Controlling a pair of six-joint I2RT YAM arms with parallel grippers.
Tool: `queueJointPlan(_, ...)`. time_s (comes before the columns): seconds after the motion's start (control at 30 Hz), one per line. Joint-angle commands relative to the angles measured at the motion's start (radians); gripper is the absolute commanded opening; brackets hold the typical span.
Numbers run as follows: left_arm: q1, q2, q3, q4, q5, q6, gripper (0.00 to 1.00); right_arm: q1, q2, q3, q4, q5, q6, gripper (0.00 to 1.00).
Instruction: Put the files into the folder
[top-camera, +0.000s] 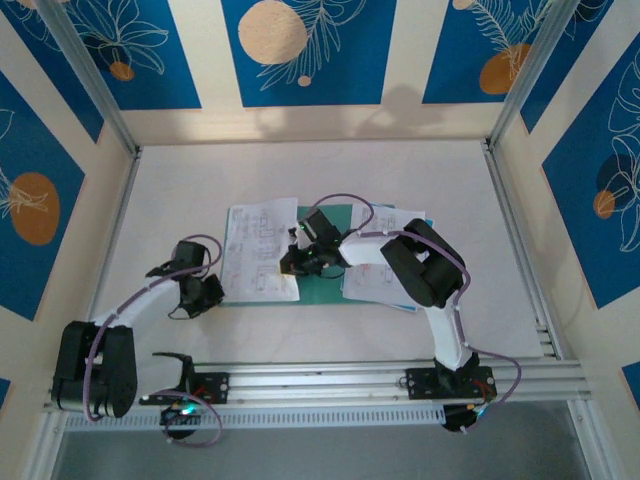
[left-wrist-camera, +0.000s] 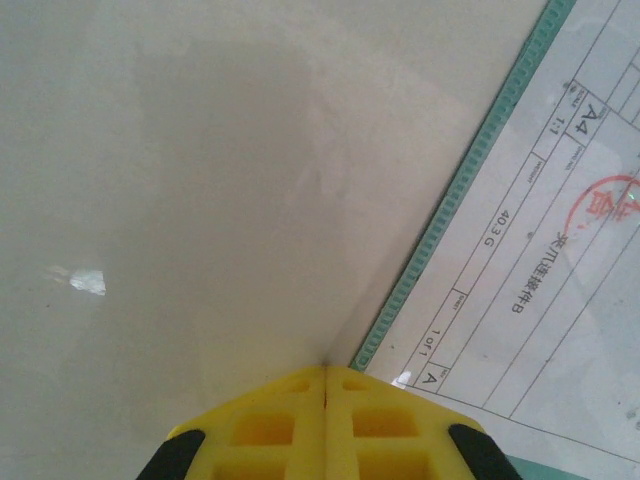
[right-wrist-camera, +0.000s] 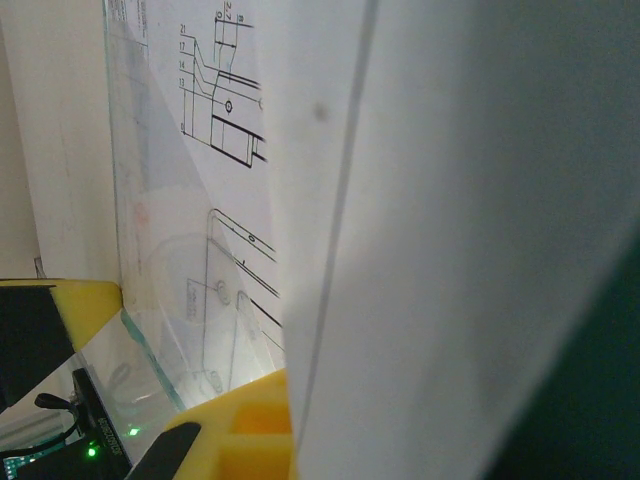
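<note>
The files (top-camera: 260, 250) lie on both halves of the folder. The left pincer (left-wrist-camera: 326, 385), pressed together beside the folder's corner, should pin it. The right pincer (top-camera: 295, 262), nearly closed, should slide sheets in squarely.

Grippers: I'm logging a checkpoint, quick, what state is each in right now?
Left gripper: closed, holding nothing, tips by the folder corner.
Right gripper: files against its fingers; nearly closed.

far table (top-camera: 310, 175): open | centre: files (top-camera: 258, 250) on folder (top-camera: 325, 288), right arm (top-camera: 420, 265) across
</note>
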Motion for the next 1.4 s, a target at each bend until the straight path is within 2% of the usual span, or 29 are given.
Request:
queueJointPlan(0.0,0.006,0.024,-0.037,0.041,0.039,-0.012,0.00,0.020,-0.011,-0.018,-0.069,0.010,-0.012,0.01)
queueJointPlan(0.07,0.005,0.024,-0.036,0.039,0.038,-0.012,0.00,0.023,-0.027,-0.012,-0.099,0.033,-0.020,0.14)
queueJointPlan(0.17,0.006,0.019,-0.031,0.033,0.035,-0.010,0.00,0.021,-0.074,-0.005,-0.153,0.076,-0.028,0.38)
queueJointPlan(0.4,0.007,0.007,-0.022,0.018,0.025,-0.009,0.00,0.004,-0.176,0.045,-0.352,0.200,-0.018,0.75)
queueJointPlan(0.6,0.005,-0.021,-0.008,-0.009,0.024,-0.008,0.00,-0.035,-0.262,0.047,-0.450,0.252,0.008,0.78)
queueJointPlan(0.77,-0.003,-0.105,0.051,-0.092,0.022,-0.002,0.00,-0.083,-0.365,-0.015,-0.456,0.265,0.035,0.74)
queueJointPlan(0.9,-0.047,-0.149,0.125,-0.136,0.044,-0.016,0.00,-0.152,-0.442,-0.086,-0.454,0.239,0.060,0.63)
queueJointPlan(0.97,-0.111,-0.142,0.161,-0.124,0.055,-0.040,0.03,-0.196,-0.472,-0.119,-0.451,0.203,0.067,0.54)
queueJointPlan(1.1,-0.295,-0.056,0.221,-0.001,0.065,-0.130,0.07,-0.244,-0.470,-0.131,-0.477,0.151,0.077,0.27)
queueJointPlan(1.2,-0.418,0.048,0.235,0.170,0.088,-0.206,0.06,-0.213,-0.457,-0.126,-0.498,0.165,0.124,0.16)
queueJointPlan(1.37,-0.504,0.228,0.261,0.304,0.080,-0.248,0.00,-0.126,-0.379,-0.057,-0.586,0.270,0.203,0.00)
